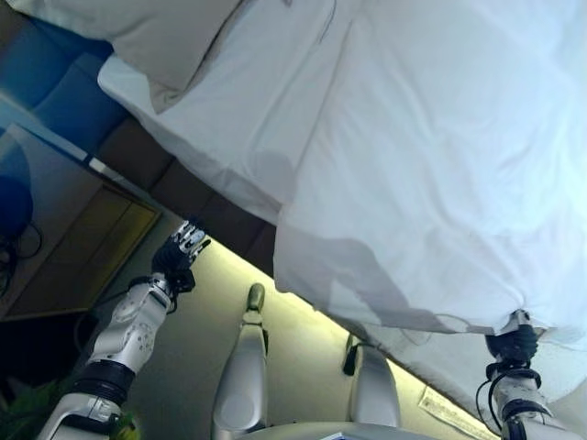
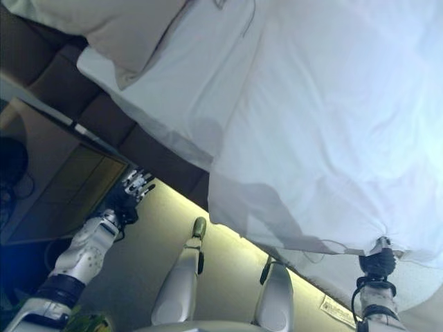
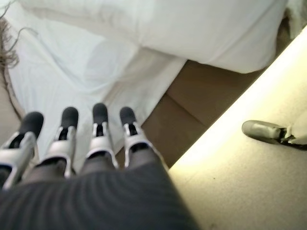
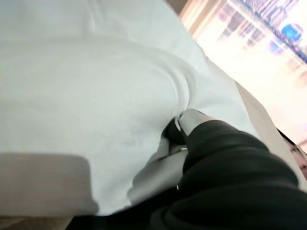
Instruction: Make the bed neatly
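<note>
No text, label, number or sign can be read anywhere in these views.

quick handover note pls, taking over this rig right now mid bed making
Right robot hand: gripping the white duvet at its near edge, cloth puckered round the fingers.
Left robot hand: open, empty, beside the bed base, touching nothing.
Pillow lies at the head end on the sheet.
Done: duvet covers most of the bed.
Left: its edge hangs uneven with wrinkles; sheet strip by the pillow still uncovered.

A bedroom: a bed [image 1: 229,174] with white duvet [image 1: 440,165], pillow [image 1: 156,37] and padded headboard [image 2: 62,76].
</note>
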`<state>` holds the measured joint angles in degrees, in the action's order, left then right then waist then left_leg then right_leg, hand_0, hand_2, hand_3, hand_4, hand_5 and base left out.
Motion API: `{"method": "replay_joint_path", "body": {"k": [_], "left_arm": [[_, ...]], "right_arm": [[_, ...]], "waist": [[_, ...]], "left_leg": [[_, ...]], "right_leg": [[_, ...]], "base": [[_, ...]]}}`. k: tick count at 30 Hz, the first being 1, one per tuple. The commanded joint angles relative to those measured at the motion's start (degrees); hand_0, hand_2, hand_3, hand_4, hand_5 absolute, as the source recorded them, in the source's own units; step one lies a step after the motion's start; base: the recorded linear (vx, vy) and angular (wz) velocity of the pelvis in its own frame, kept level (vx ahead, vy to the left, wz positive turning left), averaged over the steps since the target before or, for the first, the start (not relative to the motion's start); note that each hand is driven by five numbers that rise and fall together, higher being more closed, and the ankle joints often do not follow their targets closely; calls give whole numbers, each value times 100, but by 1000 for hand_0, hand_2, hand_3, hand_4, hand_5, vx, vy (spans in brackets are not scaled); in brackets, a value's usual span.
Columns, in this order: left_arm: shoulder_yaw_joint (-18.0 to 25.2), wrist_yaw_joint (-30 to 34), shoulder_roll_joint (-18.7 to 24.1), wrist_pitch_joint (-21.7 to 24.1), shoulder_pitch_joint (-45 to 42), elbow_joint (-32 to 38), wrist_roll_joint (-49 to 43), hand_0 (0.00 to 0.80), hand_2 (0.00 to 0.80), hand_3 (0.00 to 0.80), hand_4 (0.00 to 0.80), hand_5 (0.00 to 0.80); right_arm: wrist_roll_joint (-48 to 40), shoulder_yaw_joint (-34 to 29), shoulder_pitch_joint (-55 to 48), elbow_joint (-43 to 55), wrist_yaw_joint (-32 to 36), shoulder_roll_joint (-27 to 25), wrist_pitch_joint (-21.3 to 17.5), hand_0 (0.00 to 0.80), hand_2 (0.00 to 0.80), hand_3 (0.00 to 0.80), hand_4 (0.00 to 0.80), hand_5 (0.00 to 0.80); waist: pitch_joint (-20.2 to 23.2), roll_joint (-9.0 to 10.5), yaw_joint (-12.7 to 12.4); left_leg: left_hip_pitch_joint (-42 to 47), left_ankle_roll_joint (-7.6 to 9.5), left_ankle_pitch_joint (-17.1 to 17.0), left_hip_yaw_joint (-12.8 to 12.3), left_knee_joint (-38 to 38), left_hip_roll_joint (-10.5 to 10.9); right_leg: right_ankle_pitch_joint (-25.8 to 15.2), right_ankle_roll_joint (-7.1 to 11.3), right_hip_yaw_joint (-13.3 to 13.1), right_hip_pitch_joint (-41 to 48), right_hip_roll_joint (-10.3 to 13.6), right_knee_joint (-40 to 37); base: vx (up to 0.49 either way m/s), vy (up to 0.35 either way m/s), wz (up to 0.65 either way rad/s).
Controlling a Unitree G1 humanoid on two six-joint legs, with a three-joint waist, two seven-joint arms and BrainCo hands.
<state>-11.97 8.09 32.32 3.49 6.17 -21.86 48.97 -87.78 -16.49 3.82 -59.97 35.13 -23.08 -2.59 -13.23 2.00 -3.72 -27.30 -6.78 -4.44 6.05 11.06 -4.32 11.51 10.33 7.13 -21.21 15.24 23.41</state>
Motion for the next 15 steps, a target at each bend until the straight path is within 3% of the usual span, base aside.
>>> {"method": "replay_joint_path", "body": {"k": [1, 4, 5, 8, 15], "left_arm": [[159, -256, -298, 142, 105, -85, -977, 0, 0, 0, 0, 0], [-181, -422, -399, -108, 131, 30, -1601, 0, 0, 0, 0, 0], [-309, -455, -470, -293, 110, 131, -1638, 0, 0, 0, 0, 0], [-546, -421, -698, -488, -14, 294, -1637, 0, 0, 0, 0, 0], [-739, -194, -1136, -1164, -265, 554, -497, 0, 0, 0, 0, 0]], "right_arm": [[472, 395, -438, 930, -110, 49, -343, 800, 800, 800, 800, 800], [388, 790, -216, 1659, -1204, 129, -356, 800, 800, 800, 800, 800], [397, 1036, -190, 2237, -1873, 233, -491, 800, 800, 800, 800, 800], [782, 1551, -374, 3448, -2935, 550, -755, 800, 800, 800, 800, 800], [1474, 1878, -836, 4167, -3240, 938, -566, 800, 800, 800, 800, 800]], "waist": [[335, -10, 87], [555, -1, -22], [634, -19, -55], [829, -53, -39], [1099, -72, 141]], "left_leg": [[622, 7, 499, -34, 78, -408], [1144, 7, 531, -50, -162, -476], [1372, 6, 540, -62, -266, -496], [1825, 34, 537, -109, -533, -514], [2409, 81, 603, -277, -697, -579]], "right_leg": [[-1825, 299, -230, -67, 131, -1421], [-1834, 333, -136, 524, 181, -1731], [-1828, 338, -100, 765, 195, -1830], [-1813, 358, -59, 1184, 210, -2028], [-1730, 369, -67, 1603, 226, -2051]], "base": [[182, 13, -18], [234, -2, -14], [235, 27, -6], [202, 49, -1], [131, 40, 0]]}}
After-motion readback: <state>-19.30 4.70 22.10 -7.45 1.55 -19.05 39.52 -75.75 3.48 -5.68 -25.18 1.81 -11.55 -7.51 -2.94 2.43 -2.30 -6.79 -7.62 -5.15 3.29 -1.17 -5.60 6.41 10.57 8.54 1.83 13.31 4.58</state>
